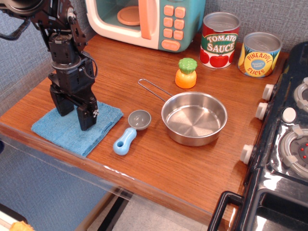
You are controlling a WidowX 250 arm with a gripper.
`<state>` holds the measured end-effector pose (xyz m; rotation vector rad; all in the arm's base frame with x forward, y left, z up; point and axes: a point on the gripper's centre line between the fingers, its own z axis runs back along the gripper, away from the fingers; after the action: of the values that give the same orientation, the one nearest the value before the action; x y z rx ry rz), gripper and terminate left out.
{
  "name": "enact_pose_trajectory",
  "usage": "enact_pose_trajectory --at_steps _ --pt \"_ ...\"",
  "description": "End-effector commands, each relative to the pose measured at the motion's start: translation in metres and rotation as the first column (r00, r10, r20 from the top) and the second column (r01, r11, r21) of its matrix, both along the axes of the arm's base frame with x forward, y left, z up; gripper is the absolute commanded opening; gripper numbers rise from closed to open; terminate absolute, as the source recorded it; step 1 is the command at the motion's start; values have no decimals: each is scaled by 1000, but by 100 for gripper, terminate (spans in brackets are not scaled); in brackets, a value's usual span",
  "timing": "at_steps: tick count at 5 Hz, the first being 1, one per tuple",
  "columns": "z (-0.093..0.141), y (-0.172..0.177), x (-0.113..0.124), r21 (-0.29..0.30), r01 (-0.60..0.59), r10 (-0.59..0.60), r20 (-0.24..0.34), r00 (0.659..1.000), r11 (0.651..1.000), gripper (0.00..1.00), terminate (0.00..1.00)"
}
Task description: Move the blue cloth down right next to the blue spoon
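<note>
The blue cloth (60, 134) lies flat at the table's front left corner, its right edge a short gap from the blue spoon (129, 133). The spoon has a light-blue handle and a grey bowl, and lies between the cloth and the steel pan (194, 118). My black gripper (75, 120) stands upright on the middle of the cloth. Its two fingers (87, 119) are wide apart, with their tips down on the fabric, not pinching it.
A toy microwave (144, 21) stands at the back. Tomato sauce (220, 40) and pineapple (260, 54) cans stand at the back right. An orange toy with a green top (186, 72) stands mid-table. A black stove (288, 144) fills the right side. The table edge runs just in front of the cloth.
</note>
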<state>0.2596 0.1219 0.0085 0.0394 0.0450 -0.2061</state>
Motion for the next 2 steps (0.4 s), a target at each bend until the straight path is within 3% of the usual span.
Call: enact_pose_trajectory --at_steps 1,2 --pt "50 -22 20 59 39 -47 131 990 997 100 0" --pt "59 -25 18 39 7 -13 145 989 999 100 0"
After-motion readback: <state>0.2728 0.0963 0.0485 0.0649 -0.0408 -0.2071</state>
